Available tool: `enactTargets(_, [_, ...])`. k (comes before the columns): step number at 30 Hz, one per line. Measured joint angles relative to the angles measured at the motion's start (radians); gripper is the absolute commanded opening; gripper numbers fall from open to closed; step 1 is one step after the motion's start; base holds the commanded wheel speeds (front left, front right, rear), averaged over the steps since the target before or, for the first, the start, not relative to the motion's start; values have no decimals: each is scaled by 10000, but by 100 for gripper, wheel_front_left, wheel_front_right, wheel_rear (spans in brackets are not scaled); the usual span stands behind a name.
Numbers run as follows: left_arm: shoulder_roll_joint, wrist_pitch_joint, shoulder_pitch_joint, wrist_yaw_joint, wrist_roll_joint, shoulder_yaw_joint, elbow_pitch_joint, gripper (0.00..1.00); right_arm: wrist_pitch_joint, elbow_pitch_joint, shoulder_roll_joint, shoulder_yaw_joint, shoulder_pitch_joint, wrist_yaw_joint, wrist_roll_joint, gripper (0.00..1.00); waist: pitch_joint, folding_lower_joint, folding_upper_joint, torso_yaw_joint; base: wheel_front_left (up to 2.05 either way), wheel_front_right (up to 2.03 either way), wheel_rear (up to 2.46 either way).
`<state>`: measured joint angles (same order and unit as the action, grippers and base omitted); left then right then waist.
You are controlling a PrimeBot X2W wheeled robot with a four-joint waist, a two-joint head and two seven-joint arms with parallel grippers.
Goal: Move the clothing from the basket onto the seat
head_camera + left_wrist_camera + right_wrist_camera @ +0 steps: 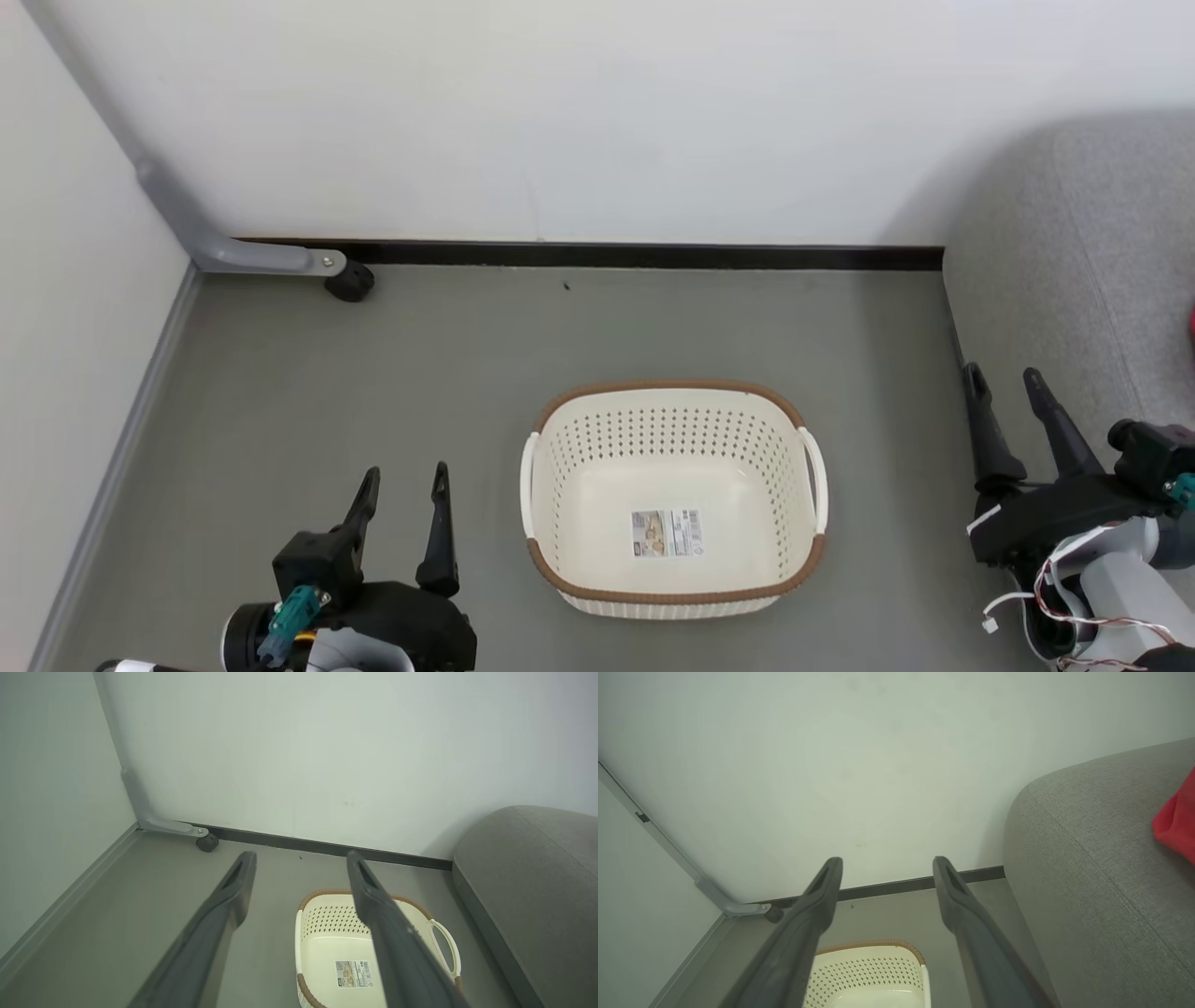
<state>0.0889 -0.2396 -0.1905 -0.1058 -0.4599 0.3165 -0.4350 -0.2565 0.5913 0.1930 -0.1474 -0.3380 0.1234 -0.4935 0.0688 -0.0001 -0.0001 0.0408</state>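
Note:
The cream basket (pixel 672 411) with a brown rim stands on the grey floor, holding only a sticker on its bottom. It also appears as the basket (pixel 322 919) and the basket (pixel 873 970) in the wrist views. A piece of red clothing (pixel 1176 816) lies on the grey seat (pixel 1087 882), with a sliver of clothing (pixel 1192 322) at the head view's right edge. The seat (pixel 1074 280) is to the basket's right. My left gripper (pixel 406 476) hangs open left of the basket. My right gripper (pixel 1006 378) is open beside the seat's front edge.
A white wall with a dark baseboard (pixel 635 254) runs behind the basket. At the left corner a grey metal leg with a black caster (pixel 350 280) rests on the floor. A second wall closes the left side.

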Motion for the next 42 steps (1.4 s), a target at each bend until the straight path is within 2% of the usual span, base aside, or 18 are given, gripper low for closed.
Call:
enactTargets(14, [21,-46,210,13,-142,-173,-431,100,0,-334,-311,63,818,0,199,100,-671,0,0,460,0,0,0])
enactTargets(42, [36,-94,260,107,-125,-527,-903,100,0,-447,-639,196,1290,0,771,100,-1012,1,1,570,0,0,0])
